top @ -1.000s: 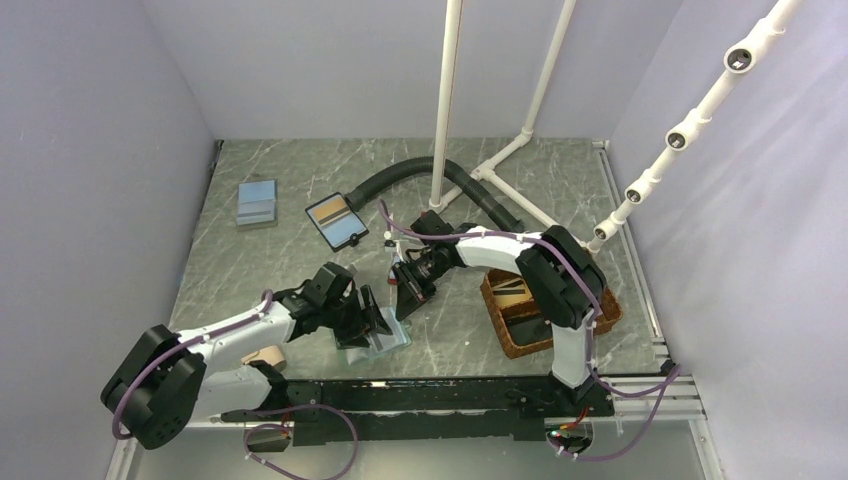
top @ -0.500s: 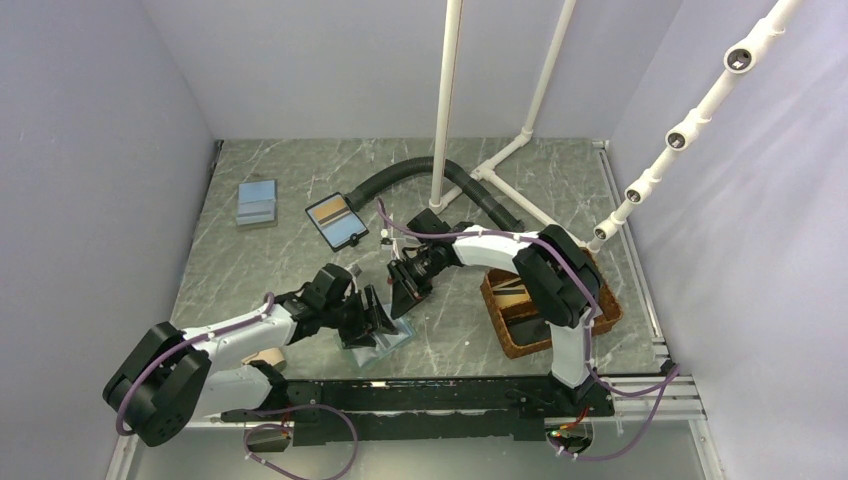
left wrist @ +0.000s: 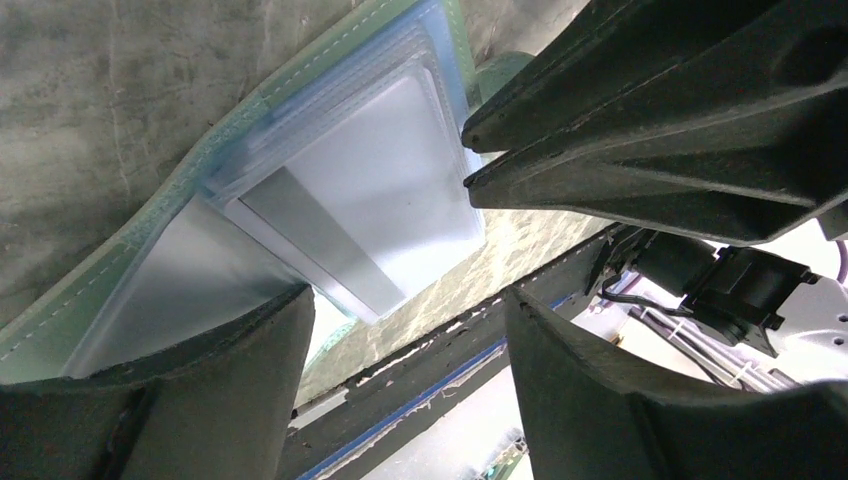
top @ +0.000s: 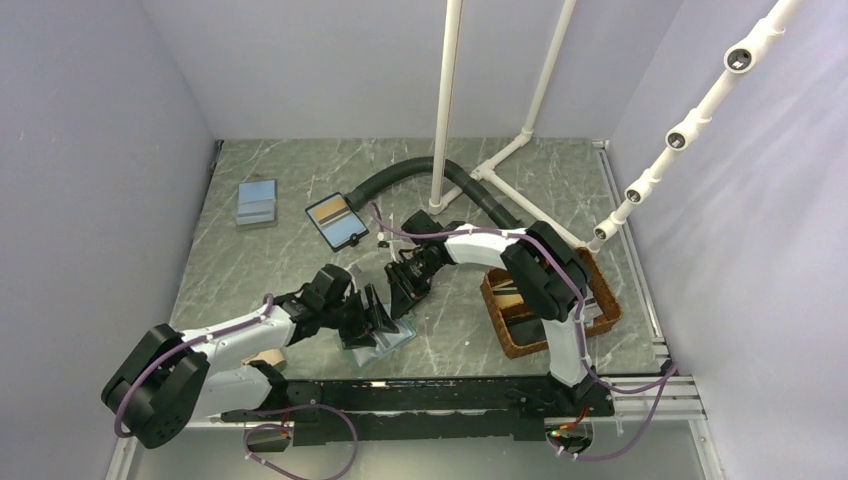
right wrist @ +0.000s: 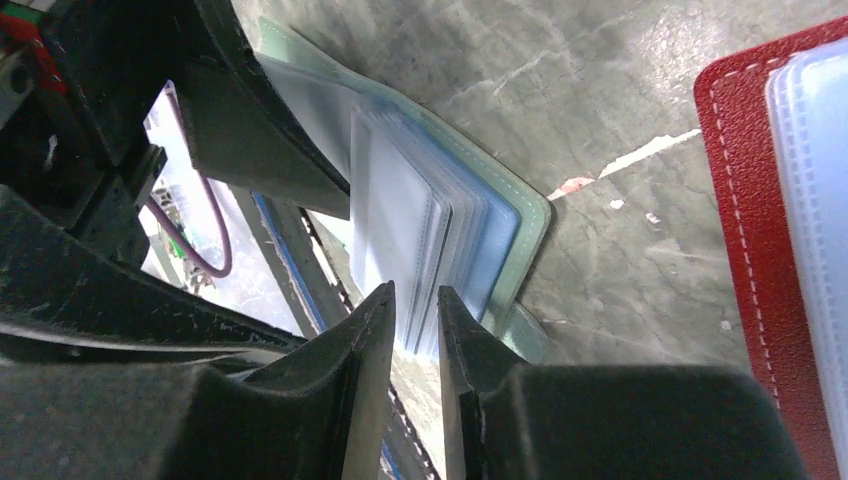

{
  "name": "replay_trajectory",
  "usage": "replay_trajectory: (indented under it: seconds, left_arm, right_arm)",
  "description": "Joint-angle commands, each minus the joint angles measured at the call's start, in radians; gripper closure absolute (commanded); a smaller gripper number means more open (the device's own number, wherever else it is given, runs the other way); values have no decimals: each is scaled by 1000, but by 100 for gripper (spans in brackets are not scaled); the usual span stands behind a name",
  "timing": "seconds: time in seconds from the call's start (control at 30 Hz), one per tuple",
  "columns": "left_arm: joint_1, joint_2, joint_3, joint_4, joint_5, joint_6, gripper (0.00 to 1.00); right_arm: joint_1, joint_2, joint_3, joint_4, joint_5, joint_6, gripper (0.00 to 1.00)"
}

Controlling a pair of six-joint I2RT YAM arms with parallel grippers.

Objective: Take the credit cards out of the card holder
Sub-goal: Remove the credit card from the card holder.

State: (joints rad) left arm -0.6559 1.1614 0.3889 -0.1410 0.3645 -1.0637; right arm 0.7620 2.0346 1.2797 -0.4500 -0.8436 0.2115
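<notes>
Grey-green marbled table (top: 250, 270) fills the floor of a cell with pale lilac walls, and a white pipe frame (top: 445, 100) and a black ribbed hose (top: 400, 175) stand at the back. Near the front edge, between the two arms, the card holder (top: 392, 338) lies open with its teal-green cover flat on the stone and its clear sleeves fanned upward. The credit cards (left wrist: 370, 200) sit in those sleeves. The top one is pale with a darker grey stripe, and I cannot tell whether it is partly out of its pocket. The left gripper (left wrist: 405, 305) stands wide open over the holder, clasping nothing, with one finger lying on a sleeve at the holder's edge. The right gripper (right wrist: 415, 293) meets the stack from the opposite side, its jaws a narrow slit apart. The sleeve edges reach into that slit, but whether they are pinched cannot be told. Just beside it on the stone, apart from the teal cover, lies a red-edged holder (right wrist: 735, 200) with its own clear sleeves. At the right a wicker basket (top: 512, 346), partly hidden by the right arm, holds a tan card and some dark flat pieces. Toward the back left lie a blue-grey holder (top: 257, 203) and a black-edged holder (top: 337, 222) showing tan and blue faces.
</notes>
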Motion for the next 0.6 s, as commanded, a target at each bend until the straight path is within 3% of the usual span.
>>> replay_trajectory:
  seconds: [0.0,0.07,0.17,0.3,0.57]
  left_arm:
    - [-3,-14,-34,-71,-72,-26,21]
    - [-3,-49,-39,-99,-101,-72,21]
    - [-3,-129,-79,-104,-148,-165,32]
    - [4,-239,-130,-114,-189,-272,37]
    - [17,-283,-154,-95,-211,-332,34]
  right_arm:
    - [14,2,35,-37,64,-28,74]
    - [14,1,36,-41,75,-31,74]
    - [14,-1,26,-33,78,-25,74]
    - [14,2,24,-29,66,-20,74]
    - [29,-5,20,-6,-53,3,77]
